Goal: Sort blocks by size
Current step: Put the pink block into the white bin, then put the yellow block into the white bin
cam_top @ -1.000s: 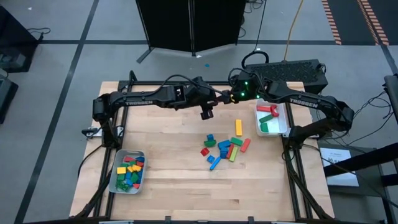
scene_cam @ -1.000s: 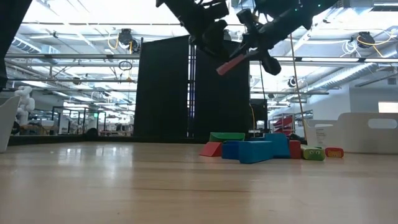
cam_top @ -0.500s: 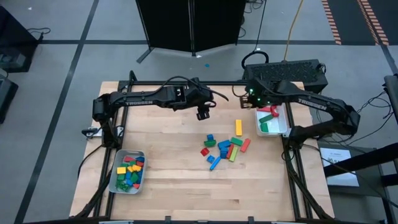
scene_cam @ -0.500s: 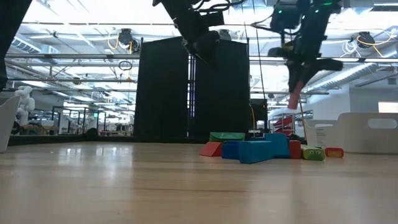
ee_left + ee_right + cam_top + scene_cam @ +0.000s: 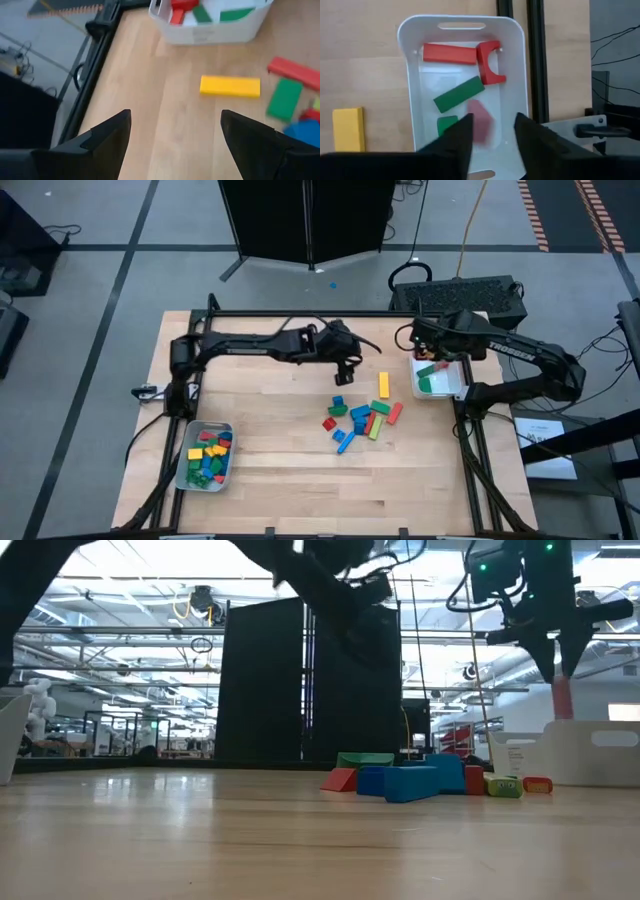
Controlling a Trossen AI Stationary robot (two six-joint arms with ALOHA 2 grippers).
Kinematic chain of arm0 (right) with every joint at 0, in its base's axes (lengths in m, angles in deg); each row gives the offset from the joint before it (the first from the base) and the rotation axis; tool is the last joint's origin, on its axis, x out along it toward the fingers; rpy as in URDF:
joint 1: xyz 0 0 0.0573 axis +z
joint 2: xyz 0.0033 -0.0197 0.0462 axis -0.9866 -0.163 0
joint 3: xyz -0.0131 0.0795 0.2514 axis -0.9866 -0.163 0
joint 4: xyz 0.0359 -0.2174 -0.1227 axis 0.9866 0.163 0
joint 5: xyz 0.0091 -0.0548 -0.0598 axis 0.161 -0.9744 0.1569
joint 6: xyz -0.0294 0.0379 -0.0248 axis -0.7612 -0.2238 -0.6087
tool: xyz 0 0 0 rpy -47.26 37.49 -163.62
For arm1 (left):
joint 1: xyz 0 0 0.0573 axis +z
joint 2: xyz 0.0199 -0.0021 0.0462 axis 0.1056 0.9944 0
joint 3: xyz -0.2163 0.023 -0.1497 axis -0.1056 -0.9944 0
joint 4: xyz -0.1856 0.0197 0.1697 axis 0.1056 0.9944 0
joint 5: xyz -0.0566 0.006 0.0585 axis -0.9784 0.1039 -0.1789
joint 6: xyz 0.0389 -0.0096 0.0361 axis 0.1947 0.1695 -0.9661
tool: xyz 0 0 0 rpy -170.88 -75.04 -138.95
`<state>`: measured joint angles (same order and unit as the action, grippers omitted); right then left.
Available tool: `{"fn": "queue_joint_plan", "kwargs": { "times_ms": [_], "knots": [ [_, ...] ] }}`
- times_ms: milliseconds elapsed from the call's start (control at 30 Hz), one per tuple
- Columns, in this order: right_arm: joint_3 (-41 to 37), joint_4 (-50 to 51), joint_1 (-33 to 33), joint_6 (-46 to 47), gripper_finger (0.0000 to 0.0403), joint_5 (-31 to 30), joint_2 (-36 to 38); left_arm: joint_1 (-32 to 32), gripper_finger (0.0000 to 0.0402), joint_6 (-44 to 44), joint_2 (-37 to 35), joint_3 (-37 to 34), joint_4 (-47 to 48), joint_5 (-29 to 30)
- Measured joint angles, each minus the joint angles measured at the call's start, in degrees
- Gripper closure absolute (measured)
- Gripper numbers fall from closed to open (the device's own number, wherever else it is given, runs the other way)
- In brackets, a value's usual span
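My right gripper (image 5: 492,132) is open above the white right tray (image 5: 462,20), at the table's far right (image 5: 425,352). A pink bar (image 5: 479,122) shows blurred just below its fingers. In the low view it stands upright (image 5: 562,698) over the tray, apart from the fingers. My left gripper (image 5: 172,135) is open and empty above the table's far middle (image 5: 345,368), left of a yellow bar (image 5: 230,86). A pile of loose blocks (image 5: 360,418) lies flat mid-table.
The right tray holds a red bar (image 5: 449,53), a red arch (image 5: 490,62) and green bars (image 5: 459,94). A grey tray (image 5: 190,475) at the near left holds several small blocks. A black frame rail (image 5: 535,60) runs beside the right tray.
My right gripper has carried the pink bar toward the table's right edge, to above the right tray. The bar has swung from slanting to upright and now shows below the fingers. My left gripper has shifted a little toward the right.
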<state>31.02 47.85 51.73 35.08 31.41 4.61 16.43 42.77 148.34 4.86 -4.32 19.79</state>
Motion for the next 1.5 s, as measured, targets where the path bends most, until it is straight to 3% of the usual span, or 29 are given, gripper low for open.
{"fn": "queue_joint_plan", "kwargs": {
  "times_ms": [133, 267, 467, 567, 667, 900, 1100, 1267, 1500],
  "knots": [
    [-1.7, -2.2, 0.1, -1.0, 0.0209, 0.3, -0.6, -0.8, 0.0093, 0.0, 2.8, 0.0, -5.0, -0.1],
    [-2.5, -4.4, 0.1, -2.3, 0.0184, 1.5, -1.1, -2.3, 0.0093, 2.3, 3.0, 0.0, -3.6, 0.7],
    [-2.5, -16.4, 1.7, -8.0, 0.0187, 3.0, -1.3, -3.5, 0.01, 3.0, -0.7, 0.0, -1.5, 0.9],
    [-2.5, -14.8, 1.3, -7.2, 0.0192, 2.1, -1.3, -3.0, 0.0109, 2.6, -0.1, 0.1, -3.8, -4.7],
    [-2.5, -11.3, 0.5, -6.6, 0.0193, 1.3, -1.0, -2.9, 0.0115, 1.7, 3.4, 0.0, -8.3, -7.3],
    [-2.5, -5.2, -0.3, -4.4, 0.0193, 0.9, -0.2, -3.3, 0.0117, 10.3, 13.1, 0.0, -21.7, -8.8],
    [-2.5, -4.3, -0.3, -5.4, 0.0193, 0.9, -0.2, -4.3, 0.0117, 7.1, 19.4, 0.1, -31.9, -7.7],
    [-2.5, -4.8, -0.3, -5.8, 0.0193, 0.9, -0.2, -4.0, 0.0117, 10.1, 22.0, 2.0, -36.5, -4.1],
    [-2.5, -4.9, -0.3, -6.2, 0.0193, 0.9, -0.2, -4.2, 0.0117, 10.6, 28.1, 8.4, -36.2, -5.3]
  ]
}}
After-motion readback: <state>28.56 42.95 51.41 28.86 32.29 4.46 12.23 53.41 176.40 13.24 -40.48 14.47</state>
